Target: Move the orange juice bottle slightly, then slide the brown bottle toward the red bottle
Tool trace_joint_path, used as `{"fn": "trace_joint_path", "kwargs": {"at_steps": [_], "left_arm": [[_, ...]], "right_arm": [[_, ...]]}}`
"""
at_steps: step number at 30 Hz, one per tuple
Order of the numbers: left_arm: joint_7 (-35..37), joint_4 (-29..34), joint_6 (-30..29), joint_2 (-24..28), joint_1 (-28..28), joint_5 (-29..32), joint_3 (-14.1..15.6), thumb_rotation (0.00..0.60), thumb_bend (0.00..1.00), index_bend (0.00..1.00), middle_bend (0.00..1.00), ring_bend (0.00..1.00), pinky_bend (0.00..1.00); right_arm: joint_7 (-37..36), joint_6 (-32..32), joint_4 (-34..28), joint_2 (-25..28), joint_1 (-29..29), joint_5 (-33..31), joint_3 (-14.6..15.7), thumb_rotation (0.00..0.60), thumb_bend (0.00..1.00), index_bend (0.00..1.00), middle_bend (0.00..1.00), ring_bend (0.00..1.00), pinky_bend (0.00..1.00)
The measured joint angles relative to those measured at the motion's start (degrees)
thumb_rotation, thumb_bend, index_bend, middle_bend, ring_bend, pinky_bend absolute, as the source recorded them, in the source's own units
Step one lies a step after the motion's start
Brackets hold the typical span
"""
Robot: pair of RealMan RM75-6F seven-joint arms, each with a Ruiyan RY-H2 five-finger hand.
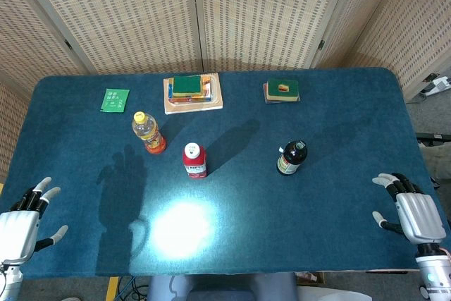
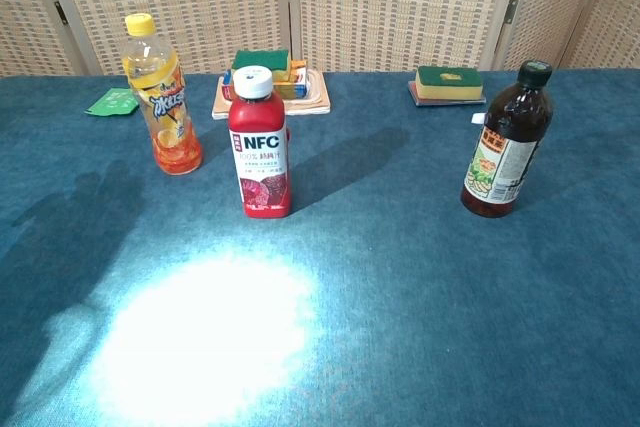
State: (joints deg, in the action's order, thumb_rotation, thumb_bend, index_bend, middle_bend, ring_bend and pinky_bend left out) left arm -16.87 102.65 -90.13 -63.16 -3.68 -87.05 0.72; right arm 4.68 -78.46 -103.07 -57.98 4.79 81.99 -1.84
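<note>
Three bottles stand upright on the blue table (image 1: 331, 118). The orange juice bottle (image 1: 148, 133) (image 2: 163, 97) with a yellow cap is at the left. The red bottle (image 1: 194, 160) (image 2: 259, 143) with a white cap stands just right of it and nearer to me. The brown bottle (image 1: 292, 158) (image 2: 507, 142) with a dark cap stands apart at the right. My left hand (image 1: 21, 223) hovers at the near left edge with its fingers spread, holding nothing. My right hand (image 1: 412, 211) hovers at the near right edge, fingers apart and empty. Neither hand shows in the chest view.
At the back of the table lie a green card (image 1: 115, 100), a beige tray holding a colourful packet with a green sponge on top (image 1: 193, 91) and a smaller green and yellow sponge stack (image 1: 282, 90). A bright light patch (image 1: 182, 227) falls on the near middle. Woven screens stand behind.
</note>
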Motion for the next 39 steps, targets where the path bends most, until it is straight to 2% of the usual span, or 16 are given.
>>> {"fn": "trace_joint_path", "kwargs": {"at_steps": [7, 13, 19, 26, 39], "left_arm": [[0.43, 0.19, 0.88, 0.06, -0.03, 0.39, -0.36, 0.600, 0.14, 0.23, 0.10, 0.14, 0.38], [2.44, 1.31, 2.58, 0.30, -1.18, 3.03, -2.52, 0.600, 0.14, 0.18, 0.10, 0.14, 0.38], [5.99, -0.67, 6.73, -1.30, -4.32, 8.88, -6.85, 0.600, 0.14, 0.10, 0.07, 0.14, 0.38], [11.16, -5.54, 14.27, -4.48, -10.10, 18.09, -13.43, 0.600, 0.14, 0.07, 0.07, 0.14, 0.38], [15.53, -7.47, 28.25, -8.02, -19.66, 30.35, -20.14, 0.600, 0.14, 0.06, 0.07, 0.14, 0.38]], "right_arm": [[0.31, -0.49, -0.17, 0.01, -0.11, 0.31, 0.03, 0.600, 0.24, 0.28, 0.23, 0.13, 0.29], [0.52, 0.30, 0.15, -0.20, 0.35, -0.50, -0.26, 0.600, 0.24, 0.28, 0.23, 0.13, 0.29], [0.69, 0.20, -0.14, 0.08, 0.30, 0.00, 0.07, 0.600, 0.24, 0.28, 0.23, 0.13, 0.29], [0.38, -1.51, -0.53, 0.45, -0.55, 0.60, 0.16, 0.600, 0.24, 0.28, 0.23, 0.13, 0.29], [-0.30, -2.05, -0.69, 0.87, -0.88, 0.93, 0.19, 0.600, 0.24, 0.28, 0.23, 0.13, 0.29]]}}
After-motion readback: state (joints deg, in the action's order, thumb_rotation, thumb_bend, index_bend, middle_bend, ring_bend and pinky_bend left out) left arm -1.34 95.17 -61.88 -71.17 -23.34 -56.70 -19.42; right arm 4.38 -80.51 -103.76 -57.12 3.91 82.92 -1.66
